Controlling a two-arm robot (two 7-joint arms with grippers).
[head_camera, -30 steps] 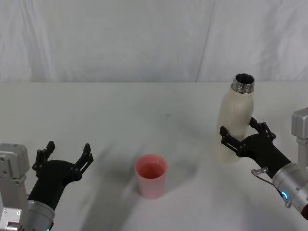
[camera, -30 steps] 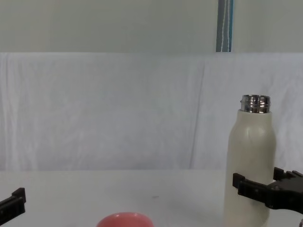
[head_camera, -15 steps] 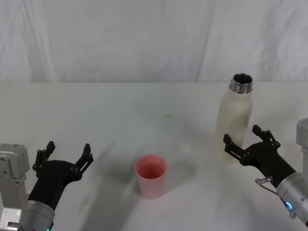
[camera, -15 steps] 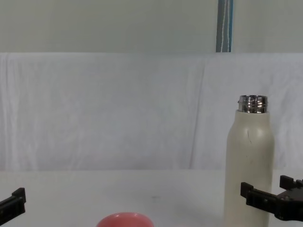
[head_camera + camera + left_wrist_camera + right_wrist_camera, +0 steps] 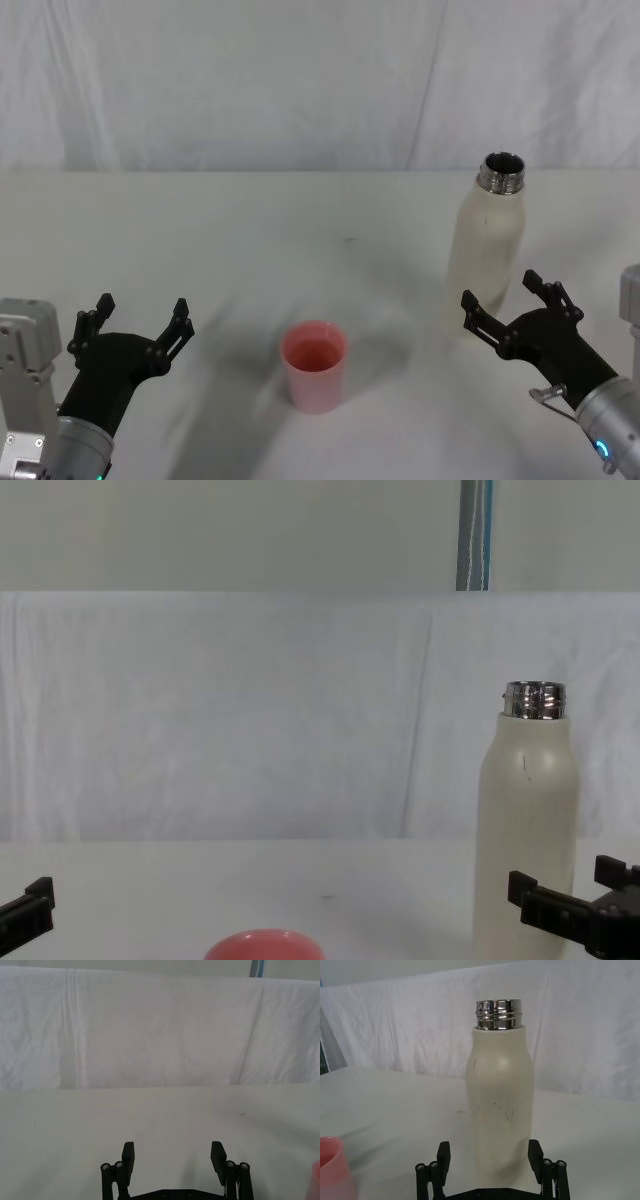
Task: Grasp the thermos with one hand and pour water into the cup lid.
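While its black fingers stand spread wide, the right tool (image 5: 508,305) sits low over the table (image 5: 300,220), just in front of the thermos (image 5: 485,245) and gripping nothing. In the right wrist view the two fingertips (image 5: 443,1151) frame the base of the bottle, one on either side, with a gap to its wall on the left only. The thermos stands upright on the right side of the table, its shiny steel neck (image 5: 534,699) uncapped and small dark scratches on its cream body. The cup lid (image 5: 315,365), salmon pink, stands upright near the table's middle, well apart from the thermos. The left tool (image 5: 138,322) rests at the near left, fingers also spread, holding nothing.
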